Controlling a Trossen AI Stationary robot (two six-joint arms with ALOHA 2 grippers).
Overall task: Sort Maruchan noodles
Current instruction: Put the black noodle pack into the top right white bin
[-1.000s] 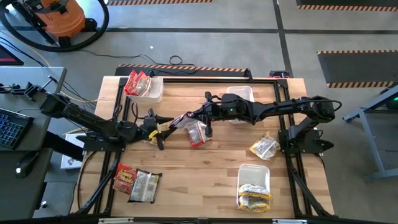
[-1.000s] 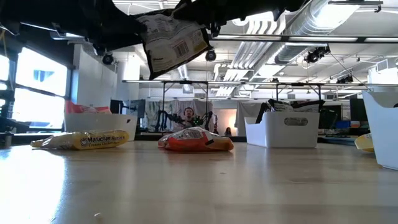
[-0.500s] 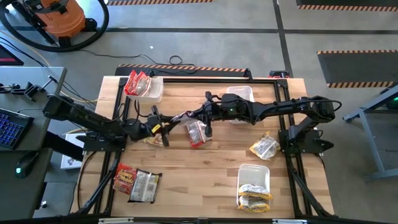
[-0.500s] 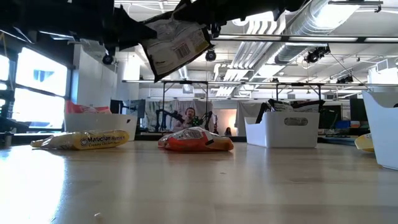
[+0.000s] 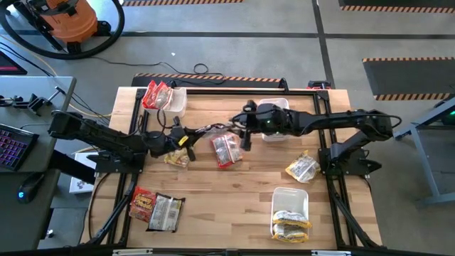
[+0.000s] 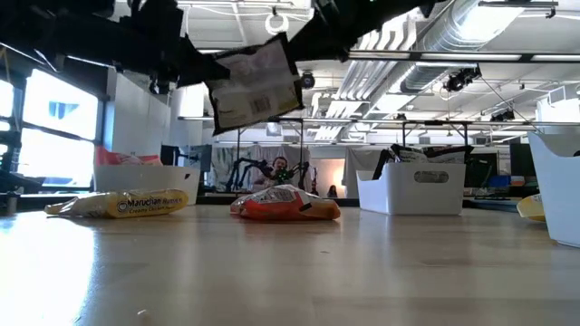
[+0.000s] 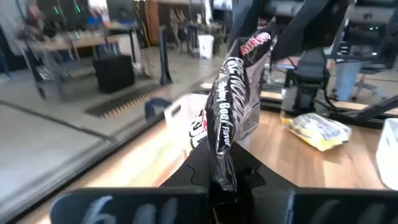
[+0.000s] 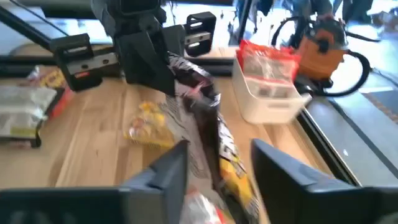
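Where fingers pinch, packet (image 7: 239, 99) edge hidden

Setting: robotics lab or workshop, open-plan. Evidence: bare concrete floor (image 5: 234, 50) with hazard-striped mats (image 5: 409, 67); exposed silver ducts (image 6: 471, 27) and pipework overhead; an orange shop vacuum (image 5: 67, 18) standing far beyond the left arm; a keyboard (image 5: 14, 146) on a side desk behind that arm; wooden worktop (image 5: 234, 192) framed in black rail; further benches and rigs across the room.
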